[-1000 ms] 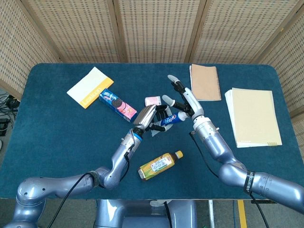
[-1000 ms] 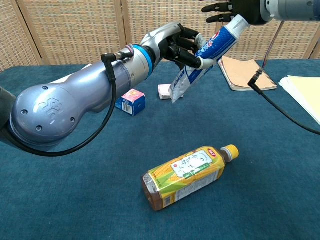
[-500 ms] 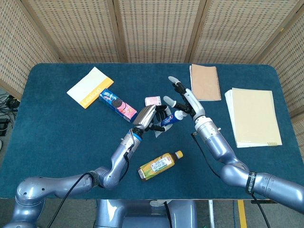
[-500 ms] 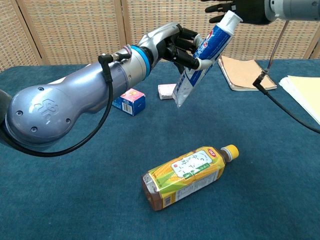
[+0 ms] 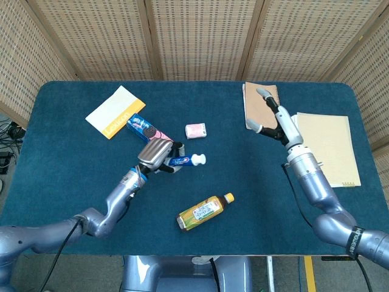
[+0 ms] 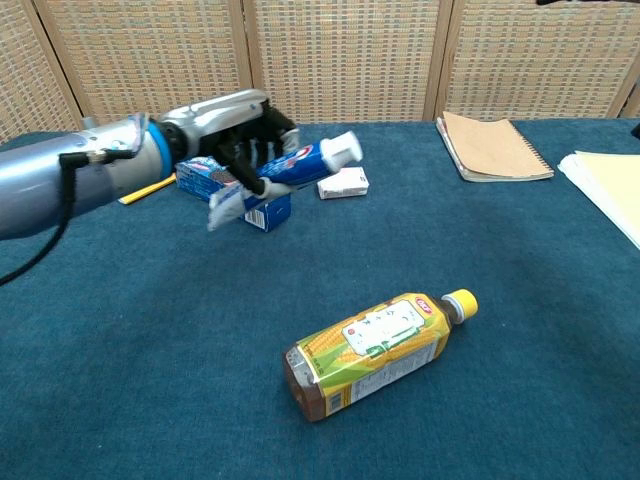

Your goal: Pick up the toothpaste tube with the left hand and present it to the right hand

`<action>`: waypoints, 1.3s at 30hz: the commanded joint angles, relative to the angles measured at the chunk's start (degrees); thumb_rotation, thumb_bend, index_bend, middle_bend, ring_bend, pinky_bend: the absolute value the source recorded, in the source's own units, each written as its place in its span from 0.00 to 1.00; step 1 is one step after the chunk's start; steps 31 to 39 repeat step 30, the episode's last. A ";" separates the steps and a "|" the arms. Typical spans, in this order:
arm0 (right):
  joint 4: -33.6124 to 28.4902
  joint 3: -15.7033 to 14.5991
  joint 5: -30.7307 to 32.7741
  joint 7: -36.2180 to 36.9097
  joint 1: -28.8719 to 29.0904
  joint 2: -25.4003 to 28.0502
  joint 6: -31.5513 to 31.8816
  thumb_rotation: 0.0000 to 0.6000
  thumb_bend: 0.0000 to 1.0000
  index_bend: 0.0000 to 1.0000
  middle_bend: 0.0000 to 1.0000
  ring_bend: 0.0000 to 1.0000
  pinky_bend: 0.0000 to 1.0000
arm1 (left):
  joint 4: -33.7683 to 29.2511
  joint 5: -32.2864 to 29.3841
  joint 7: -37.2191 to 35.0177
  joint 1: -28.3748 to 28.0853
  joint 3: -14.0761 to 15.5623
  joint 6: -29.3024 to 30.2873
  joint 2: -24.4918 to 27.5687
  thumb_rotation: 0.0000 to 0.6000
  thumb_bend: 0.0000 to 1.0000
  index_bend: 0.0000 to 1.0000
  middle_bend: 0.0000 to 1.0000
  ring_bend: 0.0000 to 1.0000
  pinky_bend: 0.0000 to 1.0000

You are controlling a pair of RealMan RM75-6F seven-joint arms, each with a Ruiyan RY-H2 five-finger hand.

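1. Woven cane screens stood behind a counter covered in blue cloth, on which lay a tea bottle, a cookie box, a small pink box, a yellow booklet, a brown notebook and a cream pad.
2. At this moment the left hand gripped the toothpaste tube with its fingers curled around the body, the white cap pointing toward the counter's middle; in the chest view the tube hung nearly level just in front of the cookie box.
3. Half a second before, both hands had met at the centre, the tube's cap almost at the right hand's fingers; now they were well apart, the left drawn back toward its own side.
4. The right hand hovered over the edge of the brown notebook, fingers spread and holding nothing.
5. Judging from this, the presentation was probably finished and the arms were retreating; no transfer had occurred, since the tube remained in the left hand.
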 commanded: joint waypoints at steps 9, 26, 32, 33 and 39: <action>5.81 -10.71 -16.62 -5.32 -9.55 2.25 10.63 0.22 0.00 0.00 0.00 0.00 0.00 | -1.44 4.95 7.56 9.22 9.58 5.69 6.45 1.00 0.51 0.72 0.56 0.54 0.54; 11.79 -19.41 -28.71 -9.26 -18.45 1.59 25.98 0.68 0.00 0.00 0.00 0.00 0.00 | -14.46 4.89 1.53 20.54 9.13 18.84 16.73 1.00 0.00 0.00 0.00 0.00 0.00; 15.94 -21.98 -32.26 -21.39 -22.84 -0.78 35.30 1.00 0.00 0.00 0.00 0.00 0.00 | -23.61 1.37 8.88 30.78 11.08 31.70 22.82 1.00 0.00 0.00 0.00 0.00 0.00; 15.94 -21.98 -32.26 -21.39 -22.84 -0.78 35.30 1.00 0.00 0.00 0.00 0.00 0.00 | -23.61 1.37 8.88 30.78 11.08 31.70 22.82 1.00 0.00 0.00 0.00 0.00 0.00; 15.94 -21.98 -32.26 -21.39 -22.84 -0.78 35.30 1.00 0.00 0.00 0.00 0.00 0.00 | -23.61 1.37 8.88 30.78 11.08 31.70 22.82 1.00 0.00 0.00 0.00 0.00 0.00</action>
